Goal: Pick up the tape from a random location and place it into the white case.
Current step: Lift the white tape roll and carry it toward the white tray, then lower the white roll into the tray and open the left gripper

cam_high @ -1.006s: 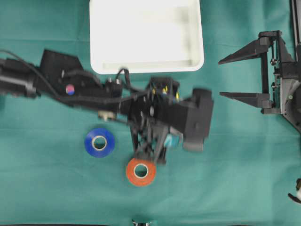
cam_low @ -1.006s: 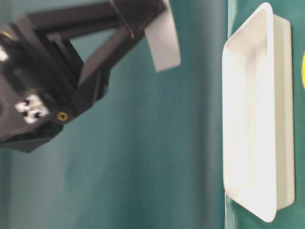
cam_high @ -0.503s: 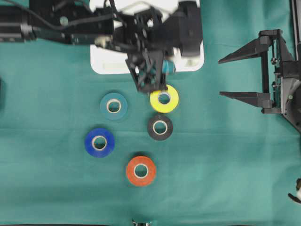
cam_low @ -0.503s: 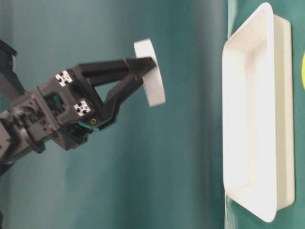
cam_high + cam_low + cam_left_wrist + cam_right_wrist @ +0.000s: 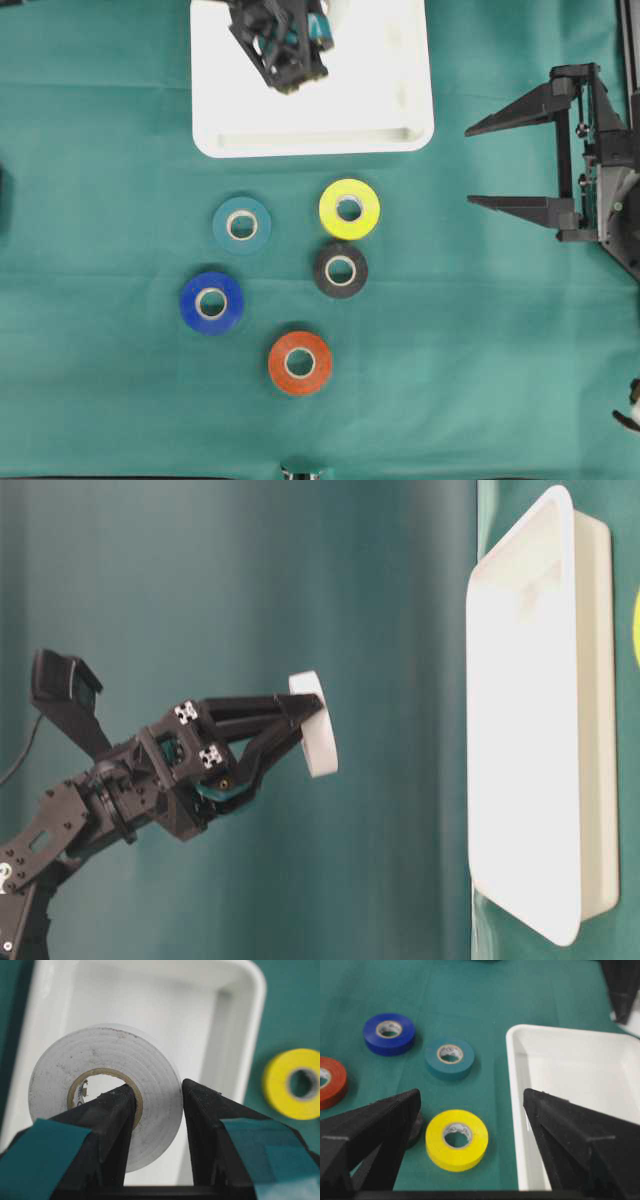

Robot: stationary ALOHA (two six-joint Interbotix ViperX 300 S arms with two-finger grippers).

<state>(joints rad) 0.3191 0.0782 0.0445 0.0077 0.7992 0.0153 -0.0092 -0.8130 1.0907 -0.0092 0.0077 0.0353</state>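
A white tape roll (image 5: 100, 1067) hangs in the air over the white case (image 5: 256, 1020), with my left gripper (image 5: 159, 1096) shut on it. One finger passes through the roll's core and the other presses its outer face. In the table-level view the tape (image 5: 316, 730) is clearly apart from the case (image 5: 575, 620). From overhead, the left gripper (image 5: 290, 75) sits over the case's (image 5: 410, 135) middle. My right gripper (image 5: 505, 165) stands open at the right edge with nothing in it, well apart from the case.
Several other tape rolls lie on the green cloth below the case: yellow (image 5: 349, 208), teal (image 5: 242, 225), black (image 5: 340, 269), blue (image 5: 211, 302) and orange-red (image 5: 300, 362). The right wrist view shows the yellow roll (image 5: 456, 1139) beside the case's rim (image 5: 516, 1110).
My left arm has carried the white tape from the middle of the cloth to above the white case. The right arm has not moved.
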